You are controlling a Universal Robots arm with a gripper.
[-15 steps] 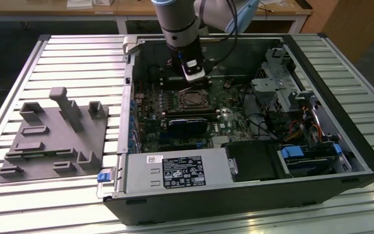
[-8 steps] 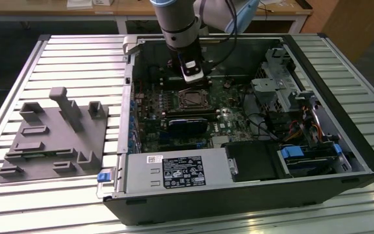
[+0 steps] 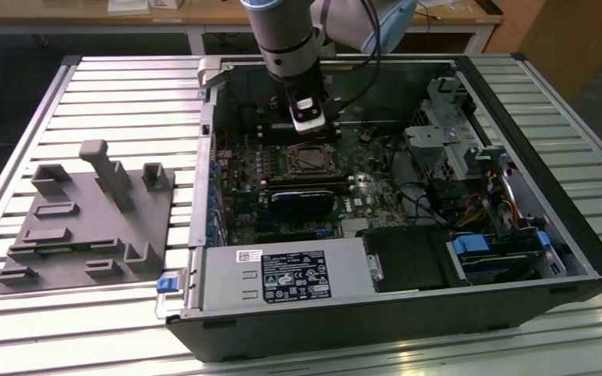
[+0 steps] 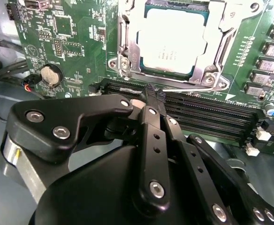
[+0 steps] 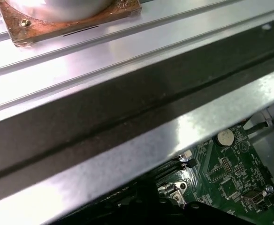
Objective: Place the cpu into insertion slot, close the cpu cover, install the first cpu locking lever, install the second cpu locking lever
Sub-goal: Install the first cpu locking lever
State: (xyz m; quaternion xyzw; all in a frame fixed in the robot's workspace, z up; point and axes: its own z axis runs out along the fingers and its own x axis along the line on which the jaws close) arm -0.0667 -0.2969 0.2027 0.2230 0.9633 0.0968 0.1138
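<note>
Well, on the exterior view's left a grey moulded fixture (image 3: 81,219) sits on the slatted table (image 3: 123,86), apart from the open computer case (image 3: 385,333). Inside the case the arm reaches down, its gripper (image 3: 312,125) just above the insertion slot (image 3: 306,159) on the green motherboard (image 3: 375,196). In the second wrist view the cpu (image 4: 172,40) lies flat in that slot, with the cpu cover (image 4: 207,75) down around it and the pale top showing through its window. The fingertips (image 4: 151,96) are drawn together, meeting at a thin metal lever (image 4: 127,89) along the cover's edge, beside the long black memory slots (image 4: 207,112). I cannot tell whether they pinch it. At the exterior view's right stand the drive bays (image 3: 458,133).
</note>
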